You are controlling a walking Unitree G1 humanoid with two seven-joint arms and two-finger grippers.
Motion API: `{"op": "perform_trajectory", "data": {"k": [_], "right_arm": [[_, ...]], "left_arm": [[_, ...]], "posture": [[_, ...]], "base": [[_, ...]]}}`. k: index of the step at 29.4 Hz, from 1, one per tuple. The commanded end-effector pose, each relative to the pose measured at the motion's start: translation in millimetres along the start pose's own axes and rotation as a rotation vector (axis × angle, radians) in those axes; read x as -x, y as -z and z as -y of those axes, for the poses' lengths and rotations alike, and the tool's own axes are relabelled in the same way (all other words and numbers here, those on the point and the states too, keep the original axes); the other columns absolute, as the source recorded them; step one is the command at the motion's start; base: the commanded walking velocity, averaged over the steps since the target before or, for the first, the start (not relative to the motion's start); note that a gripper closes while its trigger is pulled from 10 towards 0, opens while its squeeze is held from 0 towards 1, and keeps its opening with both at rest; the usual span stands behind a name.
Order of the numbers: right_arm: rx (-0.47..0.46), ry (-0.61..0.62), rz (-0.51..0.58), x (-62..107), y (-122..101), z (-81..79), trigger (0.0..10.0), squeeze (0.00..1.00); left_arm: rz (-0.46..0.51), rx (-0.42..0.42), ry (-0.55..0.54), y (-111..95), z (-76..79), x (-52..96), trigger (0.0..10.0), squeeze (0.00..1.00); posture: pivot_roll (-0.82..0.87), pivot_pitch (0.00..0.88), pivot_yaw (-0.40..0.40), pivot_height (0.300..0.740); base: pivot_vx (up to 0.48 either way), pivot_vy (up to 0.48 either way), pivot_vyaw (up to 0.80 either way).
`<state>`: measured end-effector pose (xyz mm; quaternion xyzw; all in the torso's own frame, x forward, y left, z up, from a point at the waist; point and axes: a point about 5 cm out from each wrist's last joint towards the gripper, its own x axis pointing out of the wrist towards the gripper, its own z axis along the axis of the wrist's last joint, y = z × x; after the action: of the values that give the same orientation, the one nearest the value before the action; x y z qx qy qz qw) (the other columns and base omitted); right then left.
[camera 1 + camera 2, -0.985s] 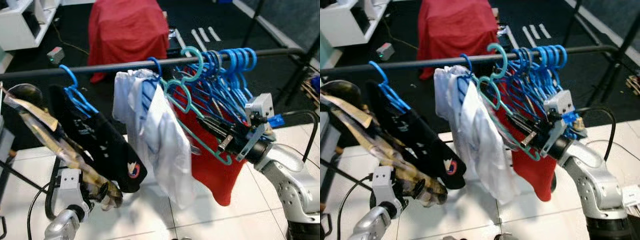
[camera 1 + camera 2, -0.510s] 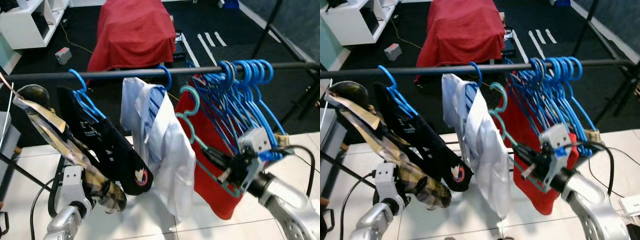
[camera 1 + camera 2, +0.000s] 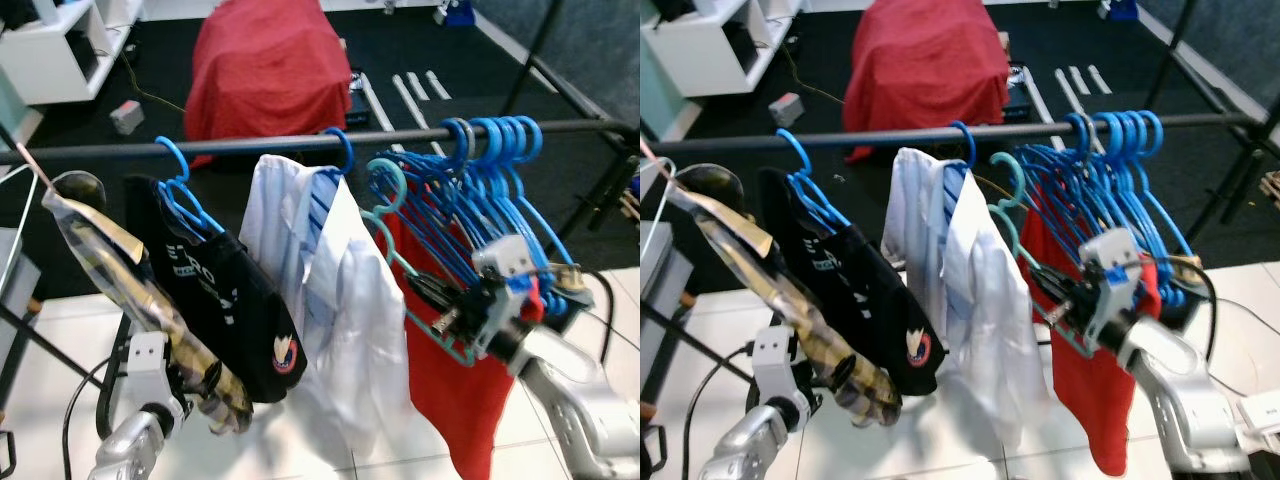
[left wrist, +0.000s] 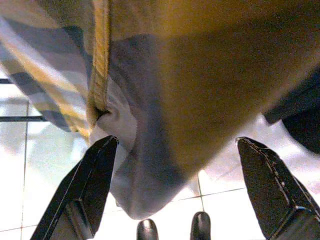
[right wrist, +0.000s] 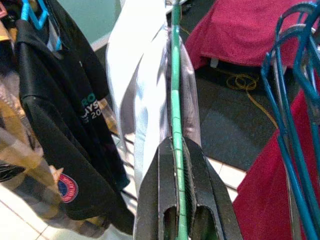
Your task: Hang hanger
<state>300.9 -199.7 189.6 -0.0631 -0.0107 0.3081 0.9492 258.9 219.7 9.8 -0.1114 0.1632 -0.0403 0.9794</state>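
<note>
An empty teal hanger [image 3: 392, 240] is in front of a red garment [image 3: 455, 400], and my right gripper [image 3: 432, 300] is shut on its lower bar, seen close up in the right wrist view [image 5: 175, 147]. The hanger's hook [image 3: 388, 180] floats just below the dark clothes rail [image 3: 250, 147], between a white shirt [image 3: 340, 300] and a bunch of several blue hangers [image 3: 500, 145]. My left gripper [image 4: 175, 185] is open low at the left, its fingers [image 4: 85, 190] on either side of a hanging yellow patterned garment [image 4: 165, 80].
A black T-shirt [image 3: 220, 300] on blue hangers and the patterned garment [image 3: 130, 290] hang on the rail's left part. A red-draped object [image 3: 265, 65] and a white shelf [image 3: 60, 40] stand on the dark floor behind. Rack legs rise at the right.
The view has shifted. The teal hanger's hook stood at rail height a second ago and now sits below the rail; the red garment hangs lower. The left arm keeps its place.
</note>
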Motion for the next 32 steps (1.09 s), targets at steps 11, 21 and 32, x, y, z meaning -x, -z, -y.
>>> {"op": "perform_trajectory", "data": {"k": [11,21,32], "right_arm": [[0.011,-0.318,-0.005,-61.8,-3.9,-19.8,10.0,0.00],[0.028,-0.511,0.074,-98.5,-38.7,-26.4,10.0,0.00],[0.068,-0.565,0.114,-129.8,-63.2,-39.0,10.0,0.00]], "left_arm": [[-0.016,-0.013,-0.015,7.7,-10.2,15.4,10.0,0.00],[-0.016,-0.016,-0.016,9.0,-14.6,24.9,10.0,0.00],[-0.014,-0.014,-0.020,11.4,-12.8,31.2,10.0,0.00]], "posture": [[0.00,0.206,0.036,0.740],[0.04,0.231,0.029,0.740],[0.06,0.217,0.017,0.740]], "base": [[0.000,0.000,0.00],[0.000,0.000,0.00],[0.000,0.000,0.00]]}}
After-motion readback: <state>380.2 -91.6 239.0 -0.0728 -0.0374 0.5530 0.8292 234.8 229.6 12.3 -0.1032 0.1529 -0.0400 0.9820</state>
